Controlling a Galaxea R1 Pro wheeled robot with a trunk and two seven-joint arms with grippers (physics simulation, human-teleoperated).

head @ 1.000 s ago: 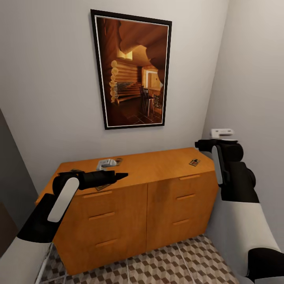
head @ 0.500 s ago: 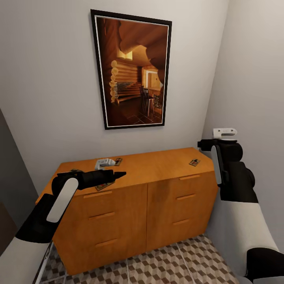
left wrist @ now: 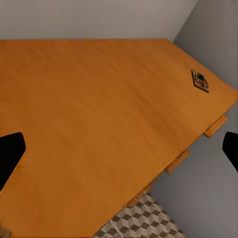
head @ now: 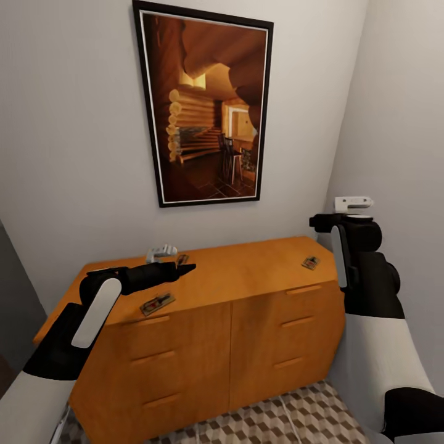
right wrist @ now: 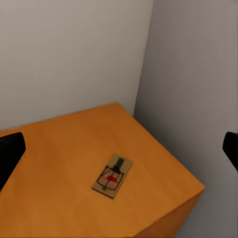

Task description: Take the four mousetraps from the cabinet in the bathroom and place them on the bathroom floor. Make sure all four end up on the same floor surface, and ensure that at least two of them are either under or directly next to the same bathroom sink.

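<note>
Mousetrap [head: 183, 259] half hidden behind left pincer [head: 185, 268].

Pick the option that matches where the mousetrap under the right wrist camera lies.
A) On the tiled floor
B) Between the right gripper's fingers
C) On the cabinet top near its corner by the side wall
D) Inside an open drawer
C: the mousetrap lies flat on the orange-brown cabinet top, close to the corner by the side wall, with the right gripper open and apart from it.

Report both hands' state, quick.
Left hand: open, holding nothing, over the cabinet top.
Right hand: open, empty, above a mousetrap.
</note>
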